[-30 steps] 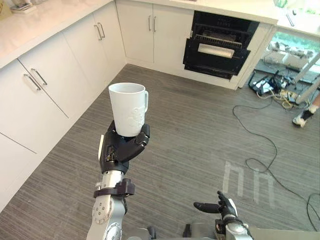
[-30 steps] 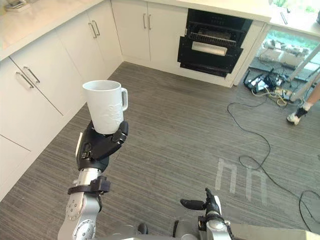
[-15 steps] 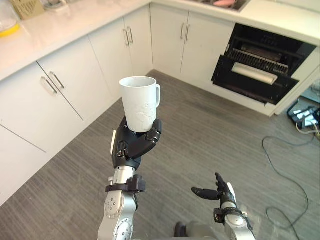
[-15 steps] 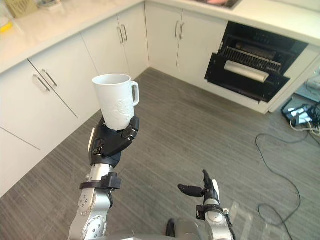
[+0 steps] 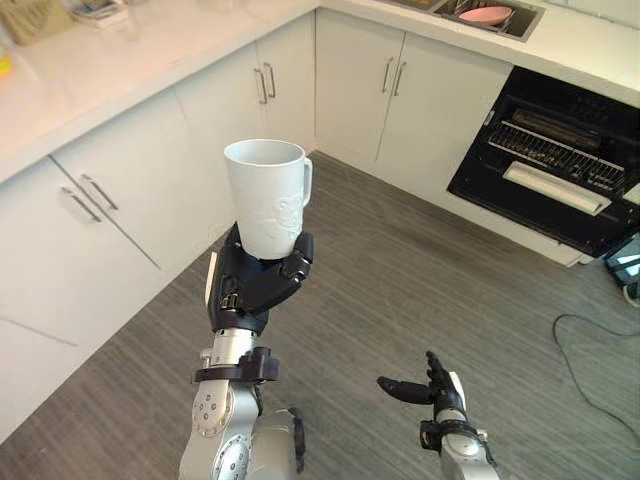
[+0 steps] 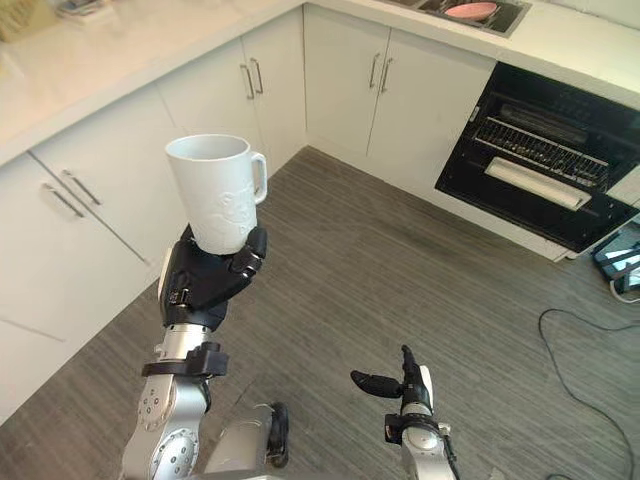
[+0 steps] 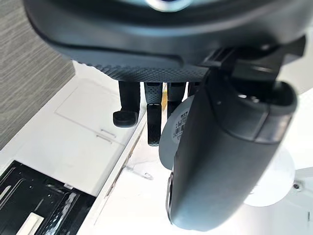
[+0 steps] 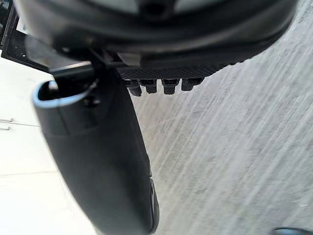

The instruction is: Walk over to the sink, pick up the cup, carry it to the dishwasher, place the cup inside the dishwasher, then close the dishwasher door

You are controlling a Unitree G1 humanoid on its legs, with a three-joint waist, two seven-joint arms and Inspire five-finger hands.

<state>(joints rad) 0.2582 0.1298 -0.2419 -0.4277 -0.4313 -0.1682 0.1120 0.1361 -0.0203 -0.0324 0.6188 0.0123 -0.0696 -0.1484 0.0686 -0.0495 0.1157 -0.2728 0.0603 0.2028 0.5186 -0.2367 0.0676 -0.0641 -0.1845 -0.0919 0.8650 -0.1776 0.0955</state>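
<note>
Cup [image 5: 267, 195] upright, clasped by raised left hand [image 5: 250, 290], right hand [image 5: 435, 386] uncurled.

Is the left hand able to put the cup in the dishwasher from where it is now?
Probably not yet: the left hand holds the cup over the floor, and the open dishwasher stands far off, beyond its reach.

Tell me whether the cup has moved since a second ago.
Yes, with the robot: the whole view shifted. The cup, upright in the left robot hand, now overlaps the left cabinet doors, not bare floor as before.
</note>
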